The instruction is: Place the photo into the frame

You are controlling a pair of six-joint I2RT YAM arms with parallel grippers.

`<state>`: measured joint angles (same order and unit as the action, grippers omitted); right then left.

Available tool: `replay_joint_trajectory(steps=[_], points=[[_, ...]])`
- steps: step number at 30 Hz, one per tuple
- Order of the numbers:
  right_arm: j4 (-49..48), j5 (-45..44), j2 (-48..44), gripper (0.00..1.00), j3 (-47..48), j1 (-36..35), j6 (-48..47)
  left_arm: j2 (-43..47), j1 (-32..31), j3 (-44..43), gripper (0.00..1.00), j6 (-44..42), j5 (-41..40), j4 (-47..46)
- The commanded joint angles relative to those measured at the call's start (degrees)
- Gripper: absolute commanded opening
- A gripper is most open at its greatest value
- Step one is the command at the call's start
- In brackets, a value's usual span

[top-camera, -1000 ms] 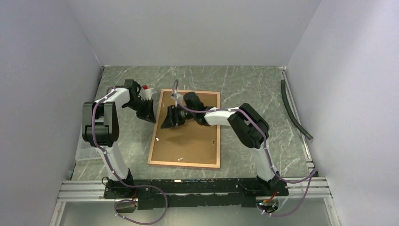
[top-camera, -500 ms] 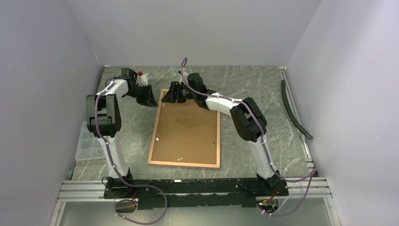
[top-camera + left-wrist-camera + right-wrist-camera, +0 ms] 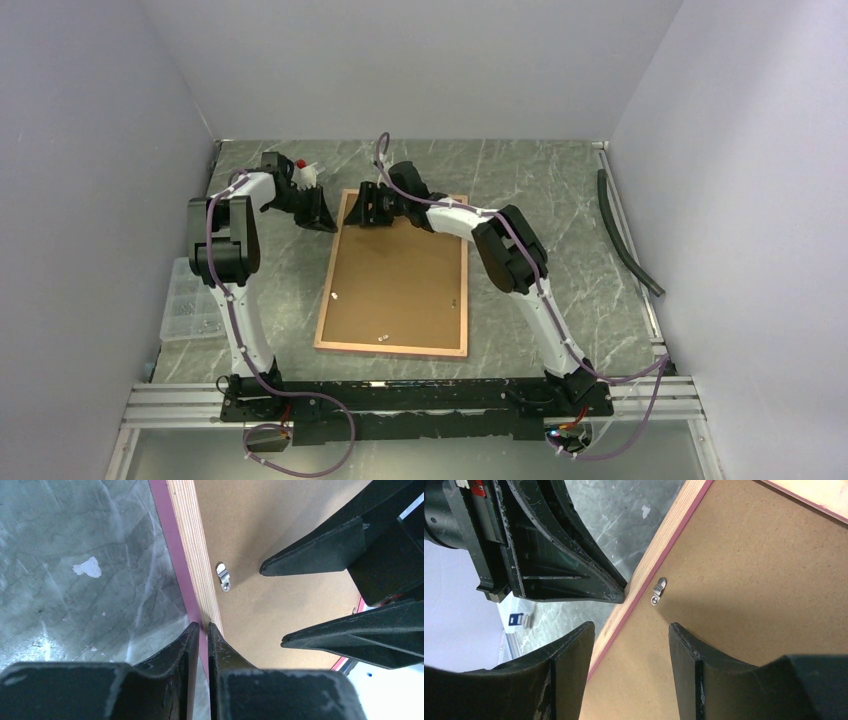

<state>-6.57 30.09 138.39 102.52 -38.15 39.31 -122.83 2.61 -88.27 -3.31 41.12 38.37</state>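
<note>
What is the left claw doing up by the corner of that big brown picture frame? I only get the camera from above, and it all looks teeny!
Observer: The left wrist camera shows the left gripper with its fingers almost together, tips right at the frame's pink edge. I cannot tell if it pinches anything.
Operator: Is there something shiny there?
Observer: Yes, a small metal clip sits by the wood rim and reaches onto the backing board.
Operator: And the other claw?
Observer: The right gripper is open, with the pink edge showing between its fingers, close to the metal clip.
</note>
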Motion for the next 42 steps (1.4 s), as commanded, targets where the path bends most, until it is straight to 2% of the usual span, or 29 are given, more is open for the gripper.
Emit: replay_joint_trajectory(steps=[1,29,42], points=[[-0.6,0.4,1.9,0.59,3.1,-0.1,0.3,-1.0,-0.1,1.5,0.16,0.2,0.9,-1.3],[5.6,1.8,9.3,0.50,12.8,-2.4,-2.7,-0.2,-0.1,4.9,0.09,0.4,1.1,-3.6],[5.1,8.8,12.1,0.44,16.4,-3.0,-4.3,-0.3,-0.1,4.7,0.08,0.4,1.5,-3.6]])
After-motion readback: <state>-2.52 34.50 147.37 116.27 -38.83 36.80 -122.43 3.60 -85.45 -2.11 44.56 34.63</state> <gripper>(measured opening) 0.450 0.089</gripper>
